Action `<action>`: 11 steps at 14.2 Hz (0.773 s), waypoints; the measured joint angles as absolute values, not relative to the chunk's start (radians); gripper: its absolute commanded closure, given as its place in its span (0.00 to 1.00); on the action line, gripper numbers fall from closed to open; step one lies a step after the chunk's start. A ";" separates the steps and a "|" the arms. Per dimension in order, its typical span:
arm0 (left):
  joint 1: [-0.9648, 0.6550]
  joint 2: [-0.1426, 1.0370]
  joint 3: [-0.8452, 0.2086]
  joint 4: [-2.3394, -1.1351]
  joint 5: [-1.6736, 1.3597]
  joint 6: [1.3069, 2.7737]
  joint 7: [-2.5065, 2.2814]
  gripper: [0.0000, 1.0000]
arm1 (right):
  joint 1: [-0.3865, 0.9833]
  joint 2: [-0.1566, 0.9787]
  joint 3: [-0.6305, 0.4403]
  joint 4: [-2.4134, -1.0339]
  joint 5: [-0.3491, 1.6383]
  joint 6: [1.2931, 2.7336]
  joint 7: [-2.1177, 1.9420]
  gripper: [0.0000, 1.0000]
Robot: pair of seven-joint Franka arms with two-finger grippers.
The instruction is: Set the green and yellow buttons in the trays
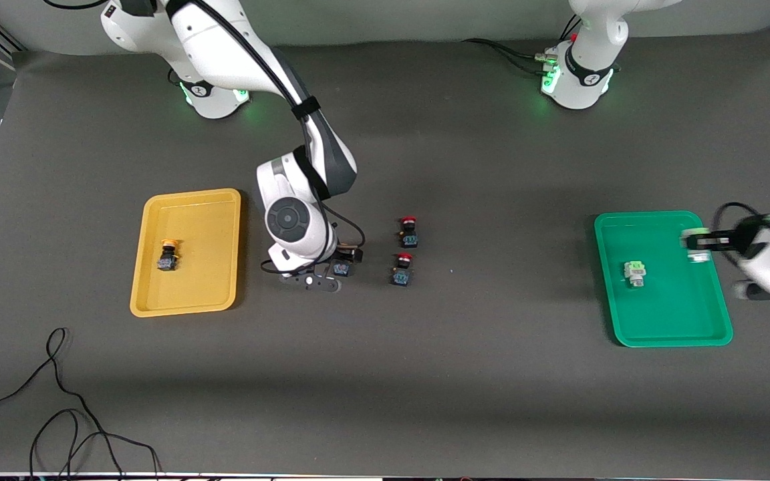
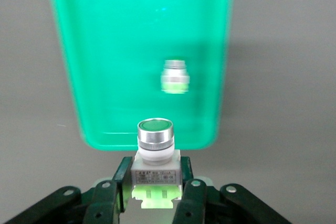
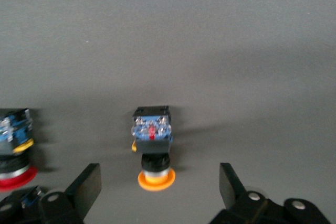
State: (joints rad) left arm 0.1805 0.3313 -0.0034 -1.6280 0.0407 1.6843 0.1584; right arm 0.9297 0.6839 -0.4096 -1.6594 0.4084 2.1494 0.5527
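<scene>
Now | left gripper (image 2: 152, 195) jaws pinching green button (image 2: 155, 148) over green tray (image 2: 94, 77) | right gripper (image 3: 157, 192) jaws spread above yellow button (image 3: 153, 148)

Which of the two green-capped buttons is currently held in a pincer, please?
The green-capped button clamped in the left pincer over the green tray; the other green-capped button lies loose inside that tray.

A dark grey table (image 1: 492, 374) carried a yellow tray (image 1: 184, 300) toward the right arm's end and a green tray (image 1: 672, 331) toward the left arm's end. Between them lay two red-capped buttons (image 1: 408, 231) and one orange-capped button (image 3: 153, 148). Black cables (image 1: 64, 414) trailed near the front camera.
</scene>
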 measured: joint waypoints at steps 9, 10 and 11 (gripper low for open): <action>0.258 0.577 -0.008 -1.806 0.108 2.155 0.227 0.14 | 0.951 0.775 -0.406 -1.652 0.438 2.275 0.553 1.00; 0.261 0.581 -0.009 -1.801 0.112 2.156 0.234 0.01 | 0.951 0.774 -0.407 -1.646 0.448 2.275 0.553 1.00; 0.262 0.578 -0.010 -1.787 0.113 2.148 0.244 0.00 | 0.951 0.771 -0.409 -1.643 0.453 2.275 0.554 1.00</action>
State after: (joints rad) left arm 0.2618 0.5780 -0.0097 -1.7875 0.1131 2.1481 0.2443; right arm 0.9512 0.7712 -0.4089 -1.6428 0.4530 2.2747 0.5535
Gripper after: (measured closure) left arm 0.436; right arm 0.595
